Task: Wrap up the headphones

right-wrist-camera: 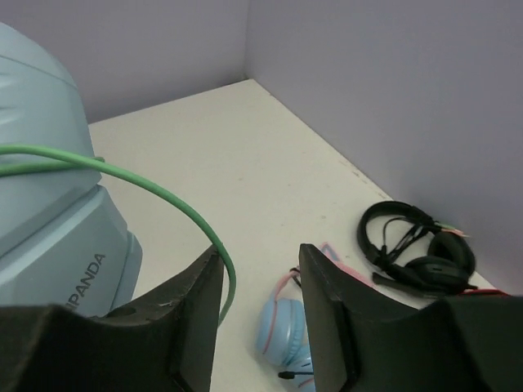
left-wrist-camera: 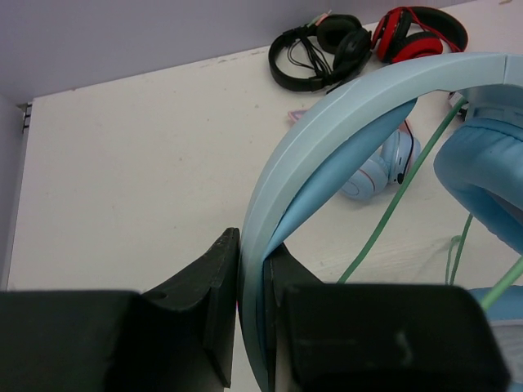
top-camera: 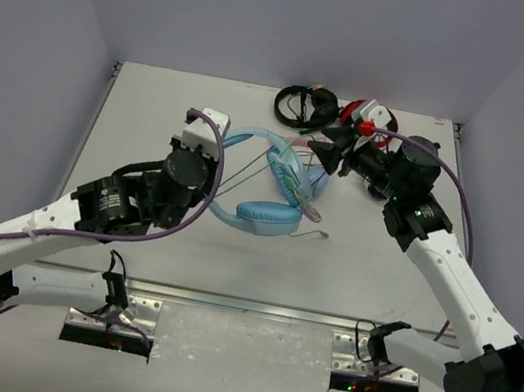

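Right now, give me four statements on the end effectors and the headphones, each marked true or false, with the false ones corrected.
1. The left end effector is shut on the headphones, at the headband. True.
2. The right end effector is clamped tight on the green cable. False: its jaws stand apart, and the cable runs loose beside one finger.
3. A black pair lies by the back wall next to a red pair. True.
4. Only one pair of headphones is on the table. False: four pairs show, counting the pink-and-blue pair.
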Controlling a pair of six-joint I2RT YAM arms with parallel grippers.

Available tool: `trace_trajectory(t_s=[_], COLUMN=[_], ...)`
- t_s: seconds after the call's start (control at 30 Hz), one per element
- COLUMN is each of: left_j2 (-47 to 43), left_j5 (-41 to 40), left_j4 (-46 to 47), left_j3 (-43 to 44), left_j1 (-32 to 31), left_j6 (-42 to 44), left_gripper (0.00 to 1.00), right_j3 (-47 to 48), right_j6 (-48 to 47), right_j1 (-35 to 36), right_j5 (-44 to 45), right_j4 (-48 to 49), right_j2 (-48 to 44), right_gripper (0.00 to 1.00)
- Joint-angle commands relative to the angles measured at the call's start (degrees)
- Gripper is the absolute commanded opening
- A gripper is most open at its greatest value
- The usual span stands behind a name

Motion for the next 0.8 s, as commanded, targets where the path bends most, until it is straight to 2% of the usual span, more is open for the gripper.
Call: trace_trajectory(t_s=[0.0,0.13,0.4,0.47,0.5,0.57,0.6,0.67,0.77], left_j2=[-1.97,-2.06,-2.5,-2.06,-1.97,-1.97,-2.06,-1.97,-0.39], left_j5=[0.91,1.96,3.02,3.02,3.02,2.06,1.53,1.17,2.75], left_j4=[5.4,5.58,6.63,6.54,7.07,8.29,9.52,10.5,10.59], left_j3=[3.86,4.21,6.23,6.76,6.76,5.97,5.01,4.3,3.34], left_j1=[-0.52,-0.43,-0.43,-0.43,-0.43,-0.35,-0.43,-0.43,-0.43], left_j6=[-0.13,1.37,2.86,3.04,3.13,3.74,3.83,4.44,6.81], left_gripper=[0.0,0.0,0.0,0.0,0.0,0.0,0.0,0.0,0.0], right_j3=[-1.17,-2.31,-5.47,-6.09,-6.18,-5.57,-4.7,-3.29,0.22], right_j6=[6.48,9.64,13.68,15.35,15.88,16.41,16.76,15.28,10.28], right_j1=[-0.75,-0.75,-0.83,-0.83,-0.83,-0.83,-0.83,-0.83,-0.83], right_j5=[-10.37,-18.18,-22.77,-22.86,-22.86,-24.0,-25.05,-25.24,-20.68], right_j4=[9.02,14.39,22.81,24.76,25.9,25.82,25.04,22.67,13.98], right_j2=[2.22,3.36,7.23,7.67,8.11,8.64,9.25,9.78,9.52], right_gripper=[0.44,0.57,0.56,0.37,0.19,0.07,0.02,0.02,0.02])
